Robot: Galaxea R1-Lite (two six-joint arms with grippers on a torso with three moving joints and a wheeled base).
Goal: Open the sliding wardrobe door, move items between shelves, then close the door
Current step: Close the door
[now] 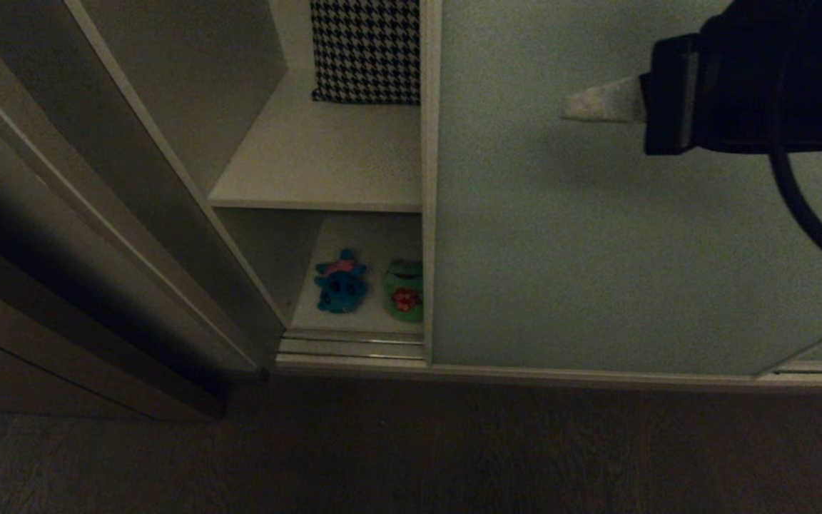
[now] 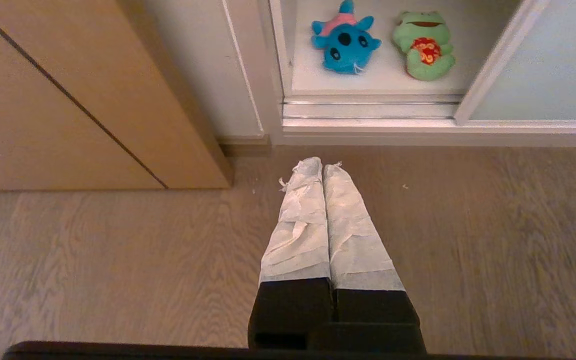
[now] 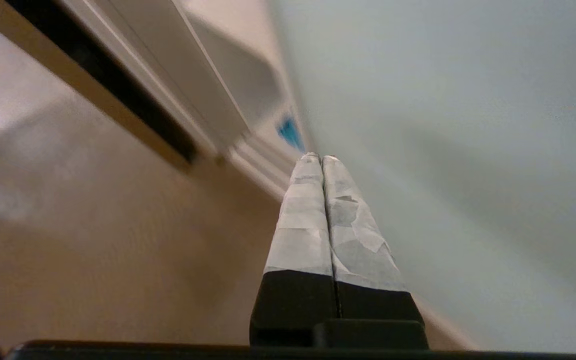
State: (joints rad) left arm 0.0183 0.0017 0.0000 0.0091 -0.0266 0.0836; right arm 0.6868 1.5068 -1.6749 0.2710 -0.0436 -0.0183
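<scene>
Hiding half the green frog [image 1: 404, 291]: sliding wardrobe door [image 1: 596, 235]; right claw [image 1: 569, 107] clenched, empty.

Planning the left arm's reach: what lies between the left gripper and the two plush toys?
In the left wrist view, bare wood floor, then the ribbed floor track, separate the left gripper from the blue plush and green frog.

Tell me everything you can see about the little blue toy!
The blue plush toy looks soft and fuzzy, bright teal-blue with a pink patch on its back, dark eye spots and stubby limbs sticking out. It lies flat on the wardrobe's bottom white shelf, near the front edge, beside the green frog toy with a small gap between them. Nothing holds it.
</scene>
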